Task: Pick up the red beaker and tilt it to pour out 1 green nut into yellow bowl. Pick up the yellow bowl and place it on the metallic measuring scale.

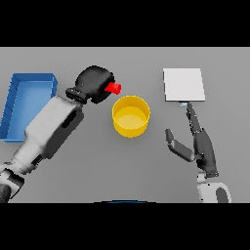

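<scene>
Pouring is the step judged to be in hand. The red beaker (114, 88) is clasped by the left hand (95, 84), whose fingers are curled round it so that only a small red part is seen past them, pointing toward the yellow bowl (131, 115). The beaker is held just beside the bowl's far left rim, slightly above it, and appears tipped sideways. No green nut can be made out, either in the beaker or in the bowl; whether one has dropped cannot be told.

For the next move, a little more tilt over the bowl's opening is probably called for, kept gentle so that only one nut is let out. After that the bowl is to be lifted and carried to the scale (183, 84), the pale square plate lying well apart to the right of the bowl.

The right hand (197, 144) is rested on the table near the scale, its fingers straight and spread, one reaching toward the scale's near edge. A blue tray (14, 105) is seen at the far left, partly hidden by the left arm. Nothing is seen between bowl and scale.
</scene>
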